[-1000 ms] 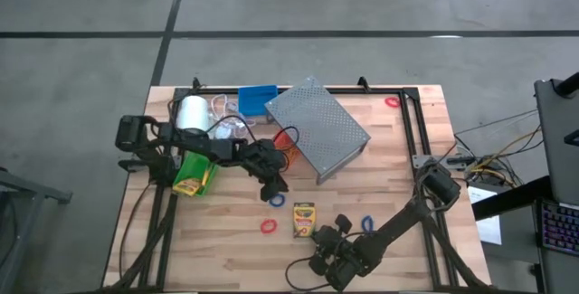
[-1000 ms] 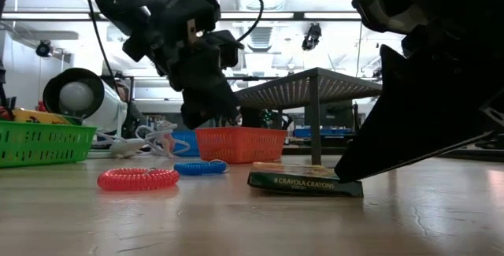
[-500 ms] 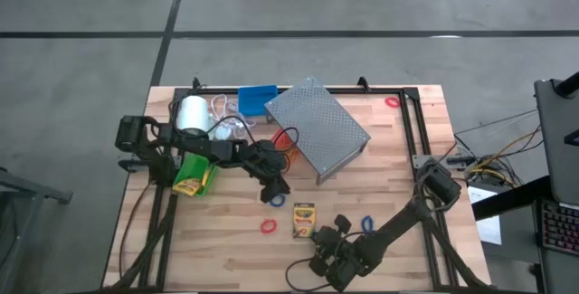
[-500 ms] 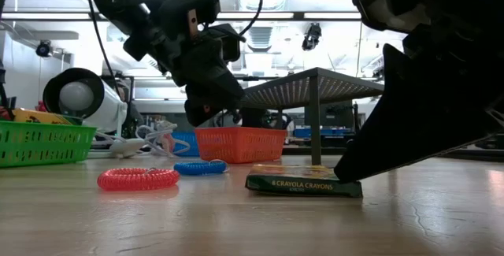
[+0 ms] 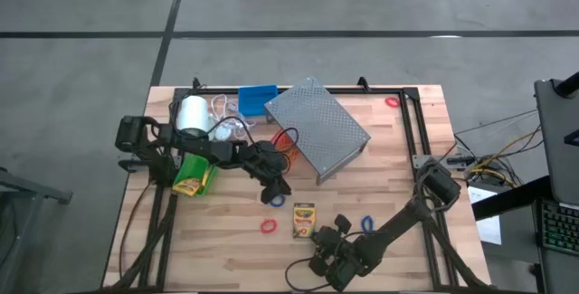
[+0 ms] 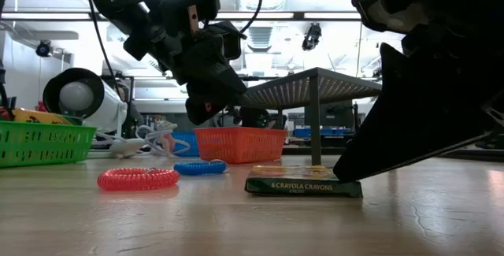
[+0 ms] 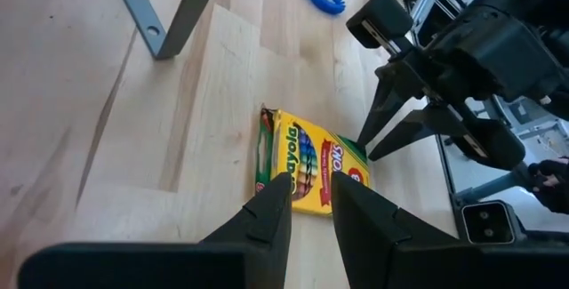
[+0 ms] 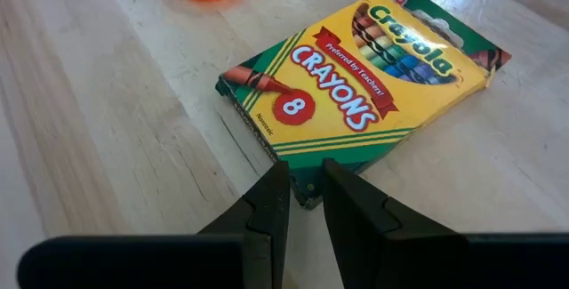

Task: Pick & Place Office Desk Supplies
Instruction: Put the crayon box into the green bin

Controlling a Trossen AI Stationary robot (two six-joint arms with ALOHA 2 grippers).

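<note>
Far left of the tabletop (image 5: 226, 240): green bin (image 5: 194, 175) with a crayon box (image 5: 187, 186) lying in it, white roll (image 5: 191, 113) just behind it toward the far edge, white cord (image 5: 228, 124) beside the roll. Left end effector (image 5: 279, 188) hangs above the tabletop left of centre, clear of the wood in the low view; fingers (image 7: 267, 213) show a narrow gap with nothing between them, pointed toward the second crayon box (image 5: 304, 219). Blue ring (image 5: 275, 201) lies right under/next to that end effector, red ring (image 5: 268, 227) nearer the front edge. Blue bin (image 5: 258, 100) sits at the far edge, touching the grey rack (image 5: 317, 128); red-orange bin (image 5: 287, 145) is tucked at the rack's left side, partly under it. Second crayon box lies flat at centre front, label up. Right end effector (image 5: 323, 232) is down at the tabletop right at that box's near corner; fingers (image 8: 269, 202) nearly closed, slim gap, tips at the box edge, can't tell whether they touch it, nothing gripped. Another blue ring (image 5: 367, 224) lies just right of that end effector. Small red ring (image 5: 392, 101) sits at the far right corner, well apart from everything else.
</note>
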